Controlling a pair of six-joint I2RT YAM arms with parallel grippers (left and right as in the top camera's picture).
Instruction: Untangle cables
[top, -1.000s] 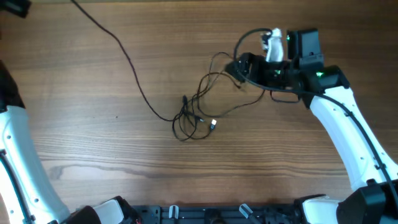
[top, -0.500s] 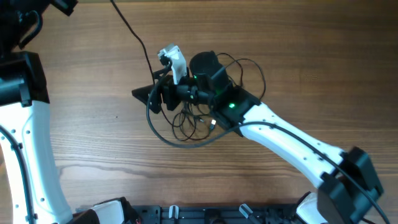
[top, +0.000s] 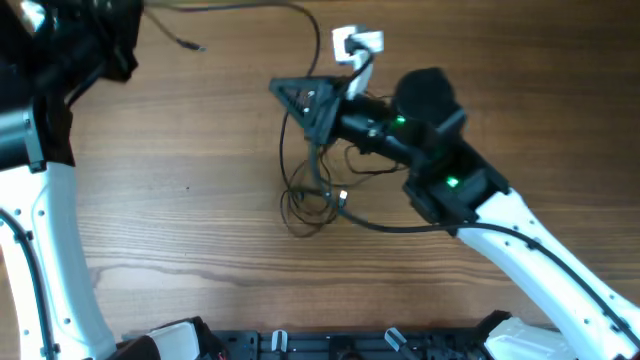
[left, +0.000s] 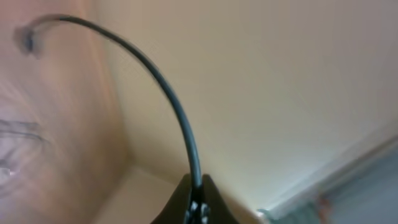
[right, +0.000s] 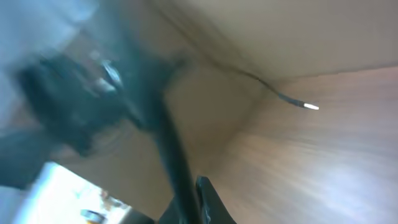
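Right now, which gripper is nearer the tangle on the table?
Right. The right gripper is high above the tangle, shut on a strand rising from it; the left gripper holds a cable far off to the left.

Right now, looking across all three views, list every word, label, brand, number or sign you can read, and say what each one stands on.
No text can be read in any view.
The right arm shows only green lights, no lettering.
The white part by its wrist has no legible mark.
The cables and the table are unmarked.
The right wrist view is too blurred to read.
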